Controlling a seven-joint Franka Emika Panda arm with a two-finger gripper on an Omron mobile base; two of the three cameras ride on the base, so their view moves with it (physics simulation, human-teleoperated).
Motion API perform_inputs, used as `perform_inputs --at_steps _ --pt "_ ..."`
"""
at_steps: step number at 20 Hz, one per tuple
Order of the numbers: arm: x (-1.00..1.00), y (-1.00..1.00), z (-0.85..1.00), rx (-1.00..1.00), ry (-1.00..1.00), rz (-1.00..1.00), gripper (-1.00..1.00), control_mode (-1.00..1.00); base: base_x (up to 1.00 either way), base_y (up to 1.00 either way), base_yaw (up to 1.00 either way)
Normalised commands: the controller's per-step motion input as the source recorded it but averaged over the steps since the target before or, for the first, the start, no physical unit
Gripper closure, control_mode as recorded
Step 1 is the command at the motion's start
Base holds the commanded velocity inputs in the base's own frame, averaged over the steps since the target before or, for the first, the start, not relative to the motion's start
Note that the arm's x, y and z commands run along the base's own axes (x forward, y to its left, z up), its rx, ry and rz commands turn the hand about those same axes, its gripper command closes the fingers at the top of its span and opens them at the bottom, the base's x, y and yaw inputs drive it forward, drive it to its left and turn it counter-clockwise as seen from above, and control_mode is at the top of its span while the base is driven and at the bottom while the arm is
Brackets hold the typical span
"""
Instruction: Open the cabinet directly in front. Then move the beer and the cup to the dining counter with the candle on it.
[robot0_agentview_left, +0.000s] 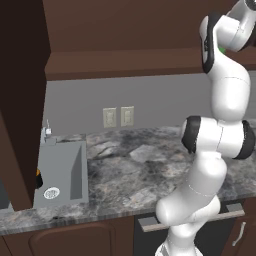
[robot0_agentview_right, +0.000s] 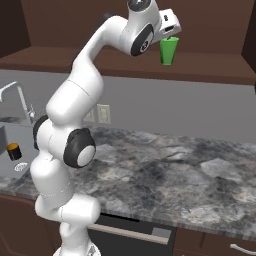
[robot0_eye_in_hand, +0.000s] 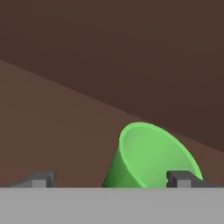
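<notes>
You have the white arm reaching high into the dark brown wooden wall cabinet, whose door stands swung open at the left of the left base view, so the first part of the job looks done. The two-finger gripper sits just above the small bright green tapered cup, which stands upright on the cabinet's brown shelf. In the hand view you look down into the cup's open mouth; one dark fingertip overlaps its rim and the other is well off to the side, so the fingers are spread wide with the cup between them, nearer the first. That offset suggests you are not centred: the cup lies toward one finger, and closing from here would probably push it aside, not pinch it. Shift the hand across before you descend. The beer is not something you can pick out here.

Below, the grey marbled stone worktop runs under the cabinet, with a grey sink at its left end, a tap beside it and a black-and-orange cylinder in the basin. Two cream wall sockets sit on the grey backsplash. Low brown cabinets with silver handles close off the front
</notes>
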Motion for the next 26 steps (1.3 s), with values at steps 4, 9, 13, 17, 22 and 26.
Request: perform_inputs --at_steps 4,9,13,17,22,26 --pt "0.28 -0.13 0.0 0.0 0.0 0.0 -1.0 -1.0 0.0 0.0 0.0" --pt "0.29 -0.15 0.0 0.0 0.0 0.0 -1.0 -1.0 0.0 0.0 0.0" --pt "0.26 -0.16 0.0 0.0 0.0 0.0 -1.0 -1.0 0.0 0.0 0.0" --pt "0.18 -0.13 0.0 0.0 0.0 0.0 -1.0 -1.0 0.0 0.0 0.0" --pt "0.0 -0.16 0.0 0.0 0.0 0.0 -1.0 -1.0 0.0 0.0 0.0" --pt "-0.14 -0.08 -0.01 0.0 0.0 0.0 -1.0 -1.0 0.0 0.0 0.0"
